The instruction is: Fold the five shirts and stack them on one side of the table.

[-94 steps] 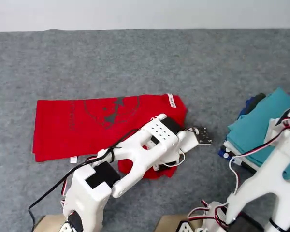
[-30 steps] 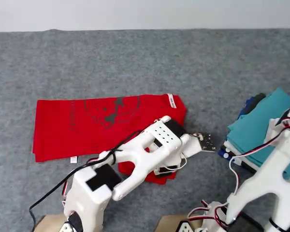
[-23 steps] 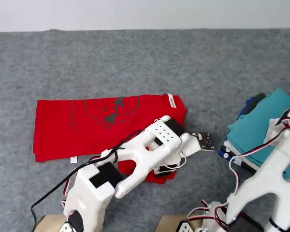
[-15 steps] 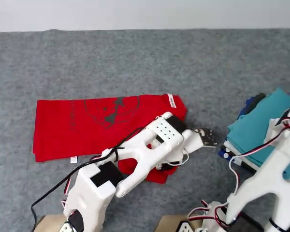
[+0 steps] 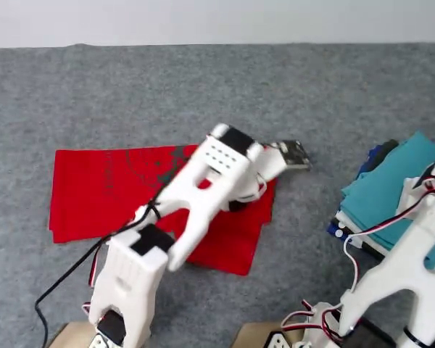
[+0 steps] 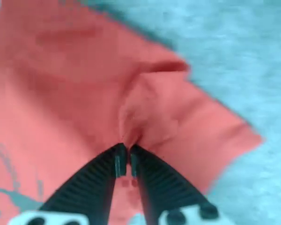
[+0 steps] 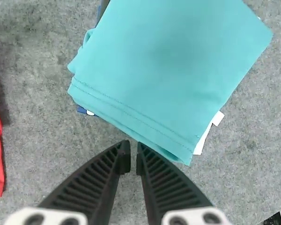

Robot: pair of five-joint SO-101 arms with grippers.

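- At 9 o'clock from table (image 5: pixel 203 87) centre in the high view, the red shirt (image 5: pixel 94 188) lies flat in part. Its 3 o'clock end sits under the left arm.
- Left tool (image 6: pixel 125 157): clenched on a small pinch of red cloth. A raised ridge of fabric runs away from the tips.
- Right tool (image 7: pixel 130 154): closed on nothing, over bare table just beside the stack (image 5: pixel 377 188).
- The stack sits at the table's 3 o'clock edge, with a teal shirt (image 7: pixel 168 70) on top.
- Handling, as judged:
  - The shirt is light, limp and has no stiffness, so it will drape from whatever point carries it.
  - A single narrow pinch is likely to let the cloth sag and bunch on both sides.
  - The table covering looks rough, so dragged cloth may catch and wrinkle. Lifting clear is preferable to sliding.
  - The cloth is not fragile, so firm clamping carries no risk of damage.
- Hold point, as judged:
  - Grip at a hem or corner, through every layer, so the fold edge travels straight.
  - Thin fabric can slip out of a shallow bite, so seat the cloth deep between the jaws.
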